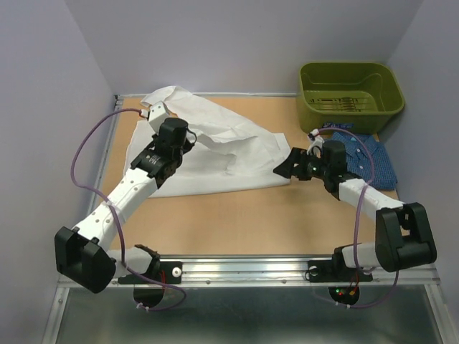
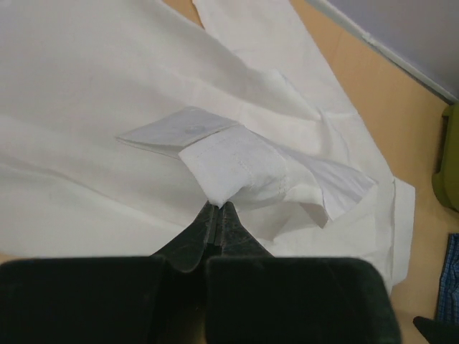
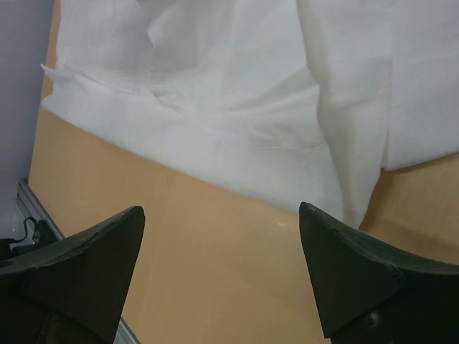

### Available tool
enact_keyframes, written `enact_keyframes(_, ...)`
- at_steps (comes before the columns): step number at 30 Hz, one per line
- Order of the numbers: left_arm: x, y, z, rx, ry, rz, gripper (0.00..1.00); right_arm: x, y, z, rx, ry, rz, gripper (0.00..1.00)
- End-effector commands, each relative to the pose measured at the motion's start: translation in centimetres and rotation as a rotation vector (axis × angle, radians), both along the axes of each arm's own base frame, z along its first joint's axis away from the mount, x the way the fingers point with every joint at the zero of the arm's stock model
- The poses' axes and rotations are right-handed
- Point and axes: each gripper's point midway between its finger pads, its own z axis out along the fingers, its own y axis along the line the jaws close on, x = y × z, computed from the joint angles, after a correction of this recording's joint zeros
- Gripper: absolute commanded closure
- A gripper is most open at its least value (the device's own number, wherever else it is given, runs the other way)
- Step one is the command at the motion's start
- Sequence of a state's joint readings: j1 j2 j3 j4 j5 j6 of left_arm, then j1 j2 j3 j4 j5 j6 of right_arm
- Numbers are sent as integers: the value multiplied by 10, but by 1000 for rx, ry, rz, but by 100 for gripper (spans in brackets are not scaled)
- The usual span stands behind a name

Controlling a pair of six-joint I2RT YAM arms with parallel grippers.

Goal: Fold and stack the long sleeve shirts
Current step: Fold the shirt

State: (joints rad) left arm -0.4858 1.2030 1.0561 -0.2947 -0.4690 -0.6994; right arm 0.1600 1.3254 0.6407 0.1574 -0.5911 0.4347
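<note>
The white shirt [image 1: 215, 154] lies spread and rumpled over the left and middle of the table. My left gripper [image 1: 190, 141] is shut on a folded sleeve cuff of it; in the left wrist view the fingertips [image 2: 217, 206] pinch the cuff [image 2: 237, 168] a little above the shirt body [image 2: 86, 86]. My right gripper [image 1: 285, 166] is open and empty at the shirt's near right corner; the right wrist view shows its jaws [image 3: 221, 209] wide apart over bare table, next to the shirt's hem [image 3: 237, 107]. The dark blue shirt [image 1: 369, 154] lies folded at the right, partly under my right arm.
An olive-green bin [image 1: 350, 87] stands at the back right corner, just behind the blue shirt. Walls close off the back and both sides. Bare wooden table [image 1: 237, 222] runs along the near side up to the metal rail [image 1: 244, 271].
</note>
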Motion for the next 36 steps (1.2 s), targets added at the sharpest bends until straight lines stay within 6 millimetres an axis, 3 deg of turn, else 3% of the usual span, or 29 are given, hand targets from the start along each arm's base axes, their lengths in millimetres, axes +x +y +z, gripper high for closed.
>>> enact_keyframes(1, 25, 2, 52, 80, -124, -17, 100, 6, 30, 25, 38, -62, 101, 7)
enact_keyframes(4, 38, -1, 84, 99, -191, -39, 100, 8, 54, 21, 45, -48, 150, 7)
enact_keyframes(9, 56, -12, 144, 105, -342, -86, 100, 18, 73, 23, 119, -56, 190, 8)
enact_keyframes(14, 68, -30, 178, 107, -440, -167, 100, 31, 80, 14, 142, -49, 192, 8)
enact_keyframes(20, 80, -55, 218, 109, -579, -277, 100, 50, 70, -21, 84, -4, 78, 8)
enact_keyframes(25, 85, -74, 233, 108, -639, -364, 100, 59, 59, -33, 80, 5, -35, 8)
enact_keyframes(29, 91, -86, 243, 106, -679, -409, 100, 65, 45, -27, 59, -40, -135, 8)
enact_keyframes(33, 101, -93, 243, 114, -689, -423, 100, 60, 51, -3, 90, -99, -77, 8)
enact_keyframes(36, 109, -95, 239, 126, -683, -420, 100, 48, 69, 13, 140, -116, 32, 8)
